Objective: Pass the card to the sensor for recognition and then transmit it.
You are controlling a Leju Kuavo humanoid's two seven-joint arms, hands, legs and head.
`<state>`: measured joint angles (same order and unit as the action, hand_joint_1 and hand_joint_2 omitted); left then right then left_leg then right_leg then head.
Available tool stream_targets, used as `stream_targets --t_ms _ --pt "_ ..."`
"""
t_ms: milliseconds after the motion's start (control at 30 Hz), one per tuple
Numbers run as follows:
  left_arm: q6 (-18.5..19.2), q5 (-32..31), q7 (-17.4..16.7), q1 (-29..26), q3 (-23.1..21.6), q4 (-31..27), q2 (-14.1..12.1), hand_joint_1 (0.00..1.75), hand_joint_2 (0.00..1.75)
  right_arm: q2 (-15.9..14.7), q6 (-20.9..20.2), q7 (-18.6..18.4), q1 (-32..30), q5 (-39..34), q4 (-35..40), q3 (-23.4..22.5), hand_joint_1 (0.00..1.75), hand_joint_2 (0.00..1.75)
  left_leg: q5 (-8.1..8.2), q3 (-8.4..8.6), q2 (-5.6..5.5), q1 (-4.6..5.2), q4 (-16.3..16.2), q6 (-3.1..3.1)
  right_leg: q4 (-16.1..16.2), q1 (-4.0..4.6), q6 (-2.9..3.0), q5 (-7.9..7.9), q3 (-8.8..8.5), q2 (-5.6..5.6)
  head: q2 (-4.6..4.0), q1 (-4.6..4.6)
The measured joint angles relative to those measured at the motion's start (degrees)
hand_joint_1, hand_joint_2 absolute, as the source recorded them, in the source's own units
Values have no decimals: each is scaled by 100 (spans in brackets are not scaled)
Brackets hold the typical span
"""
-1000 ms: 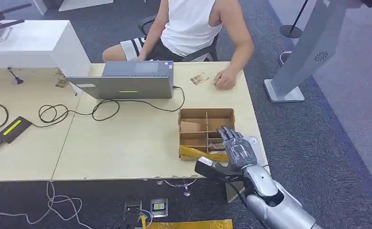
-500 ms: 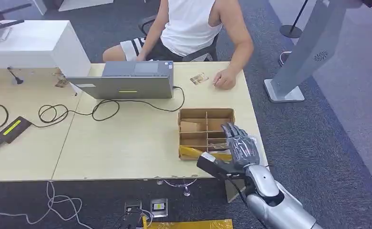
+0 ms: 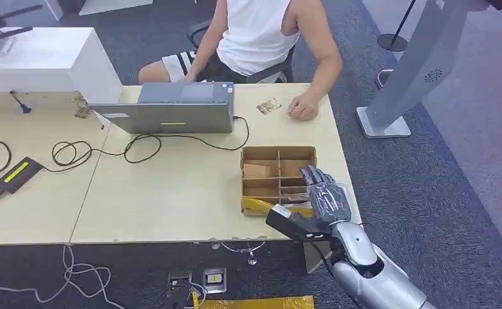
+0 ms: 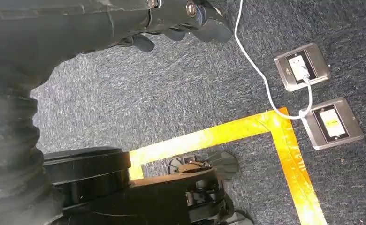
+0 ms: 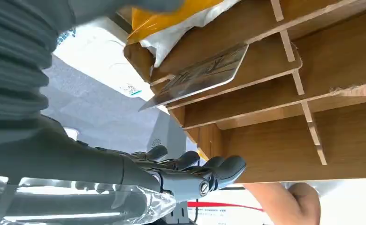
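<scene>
Right hand over near-right corner of divided wooden box on table; fingers spread, holding nothing, no contact with box discernible. Left hand hanging over carpet, fingers loosely curled, nothing in them. One card seen from right wrist, lying tilted in box slot, beside yellow bag. Second card on table's far side, just beside person's hand. One laptop. Two floor sockets seen from left wrist.
</scene>
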<state>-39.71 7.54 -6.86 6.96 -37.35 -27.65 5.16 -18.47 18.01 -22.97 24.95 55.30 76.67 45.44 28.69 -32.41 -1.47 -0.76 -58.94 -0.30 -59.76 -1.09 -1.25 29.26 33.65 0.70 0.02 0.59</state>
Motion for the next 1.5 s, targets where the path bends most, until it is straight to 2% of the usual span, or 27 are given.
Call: stream_targets --t_ms 467,1033,1333,1500 --pt "0 24 -101 1 -48 -18 0 0 175 9 -77 219 29 -258 0 7 175 175 0 -2 -1 0 0 0 0 0 0 0 -1 -1 0 2" --pt "0 24 -101 0 -50 -42 2 0 175 109 -170 275 98 -328 -89 48 175 175 0 1 0 0 0 0 0 0 0 0 -1 0 0 0" --pt "0 -44 -140 42 -149 -44 0 0 175 133 41 155 128 -241 -107 48 175 175 -1 0 0 0 0 0 0 0 0 -1 -2 -1 0 0" --pt "0 -85 -140 60 -201 -44 0 0 175 57 186 -2 480 59 81 -44 175 175 -1 2 5 1 -1 1 -1 -1 -1 -3 0 3 0 0"
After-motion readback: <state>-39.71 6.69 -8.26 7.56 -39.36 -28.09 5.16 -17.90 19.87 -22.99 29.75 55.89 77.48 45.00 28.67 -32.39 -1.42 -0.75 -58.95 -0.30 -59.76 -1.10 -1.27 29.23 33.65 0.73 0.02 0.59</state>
